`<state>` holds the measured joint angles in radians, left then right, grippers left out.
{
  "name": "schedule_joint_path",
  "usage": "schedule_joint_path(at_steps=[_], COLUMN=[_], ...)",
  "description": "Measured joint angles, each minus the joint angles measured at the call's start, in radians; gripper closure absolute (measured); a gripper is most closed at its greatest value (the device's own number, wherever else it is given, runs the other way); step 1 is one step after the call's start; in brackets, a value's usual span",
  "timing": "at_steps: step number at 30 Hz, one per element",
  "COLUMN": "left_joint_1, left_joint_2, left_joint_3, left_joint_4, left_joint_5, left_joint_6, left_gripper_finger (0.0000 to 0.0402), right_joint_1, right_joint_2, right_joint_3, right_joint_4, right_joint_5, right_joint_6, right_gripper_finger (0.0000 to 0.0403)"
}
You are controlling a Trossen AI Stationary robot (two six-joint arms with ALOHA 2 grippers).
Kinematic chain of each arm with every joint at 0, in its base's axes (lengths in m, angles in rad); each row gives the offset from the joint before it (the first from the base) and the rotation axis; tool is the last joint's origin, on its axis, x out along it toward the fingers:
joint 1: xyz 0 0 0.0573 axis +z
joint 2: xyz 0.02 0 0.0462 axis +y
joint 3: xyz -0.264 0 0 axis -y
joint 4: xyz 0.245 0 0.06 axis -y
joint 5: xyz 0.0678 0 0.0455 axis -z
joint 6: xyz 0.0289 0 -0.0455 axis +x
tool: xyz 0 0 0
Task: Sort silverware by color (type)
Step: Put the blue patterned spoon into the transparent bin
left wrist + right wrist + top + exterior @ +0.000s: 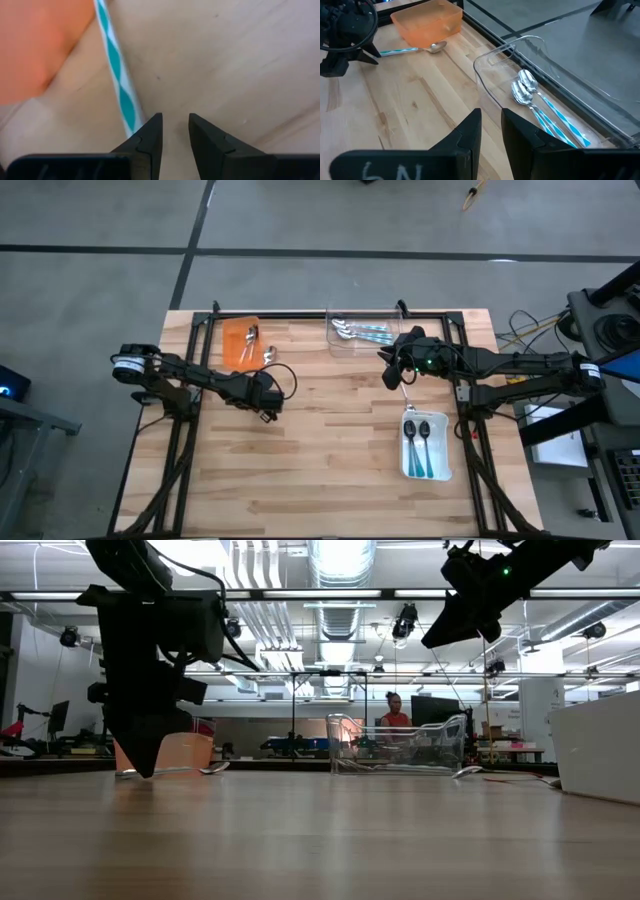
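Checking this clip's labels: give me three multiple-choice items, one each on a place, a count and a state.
1. Where does the loose teal-handled spoon lie?
A. In the white tray
B. On the table beside the orange tray
C. On the floor

2. How many spoons are in the white tray?
A. Two
B. Five
C. None

3. How is the left gripper?
A. Raised high, clamping an orange spoon
B. Low at the table, nothing between its fingers
C. Inside the clear tray

Key:
1 B: the teal-handled spoon rests on wood by the orange tray.
2 A: the white tray holds two.
3 B: bare table shows inside the left gripper.
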<state>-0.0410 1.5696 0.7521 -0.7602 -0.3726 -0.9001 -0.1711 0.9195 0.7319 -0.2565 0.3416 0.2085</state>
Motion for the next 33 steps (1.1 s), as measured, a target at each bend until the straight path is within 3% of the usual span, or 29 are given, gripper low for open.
schedule_joint_path(at_steps=[5, 10, 13, 19, 24, 33], left_joint_1=[-0.005, -0.008, -0.010, -0.035, -0.059, -0.062], left_joint_2=[-0.002, -0.030, -0.057, -0.078, -0.078, -0.078], left_joint_3=[0.002, 0.037, 0.034, -0.033, -0.090, -0.073], left_joint_4=[0.013, -0.123, -0.186, -0.100, -0.020, 0.108], left_joint_5=[0.025, 0.014, -0.076, -0.224, -0.216, -0.051], left_joint_6=[-0.003, 0.003, 0.033, 0.209, 0.237, 0.226], left_gripper_finger=[0.0326, 0.0326, 0.0326, 0.0326, 0.0326, 0.0326], right_joint_1=[0.000, 0.000, 0.000, 0.000, 0.000, 0.000], right_joint_2=[0.000, 0.000, 0.000, 0.000, 0.000, 0.000], right_joint_3=[0.000, 0.000, 0.000, 0.000, 0.000, 0.000], right_joint_4=[0.000, 0.000, 0.000, 0.000, 0.000, 0.000], right_joint_5=[0.000, 0.000, 0.000, 0.000, 0.000, 0.000], right_joint_6=[-0.003, -0.003, -0.007, -0.024, -0.027, -0.045], right_gripper_finger=[0.0337, 0.0337, 0.0337, 0.0337, 0.0337, 0.0337])
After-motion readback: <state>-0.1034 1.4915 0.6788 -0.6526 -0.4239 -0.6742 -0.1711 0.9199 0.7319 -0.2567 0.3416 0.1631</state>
